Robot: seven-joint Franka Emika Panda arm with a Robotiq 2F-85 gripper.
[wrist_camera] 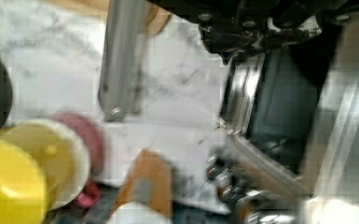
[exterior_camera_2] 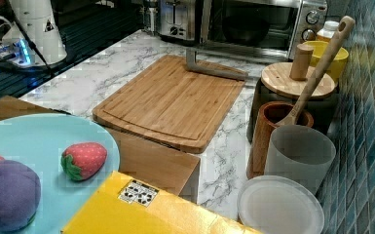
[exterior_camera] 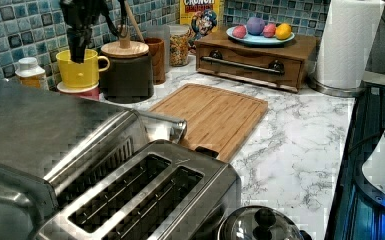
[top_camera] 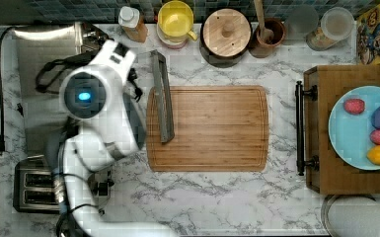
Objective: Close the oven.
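The oven is a steel box at the top view's left, and my white arm hangs over its front. Its glass door is folded down flat, with the long metal bar handle resting over the left edge of the wooden cutting board. In the right view the oven shows a dark interior, silver knobs and the lowered handle. My gripper points downward, up in the air above the lowered oven door, near the yellow mug. In the wrist view the handle and the open cavity lie below.
A two-slot toaster sits beside the oven. Along the tiled wall stand a bottle, a yellow mug, a wooden-lidded pot and a spoon cup. A wooden drawer box with a fruit plate is at the top view's right.
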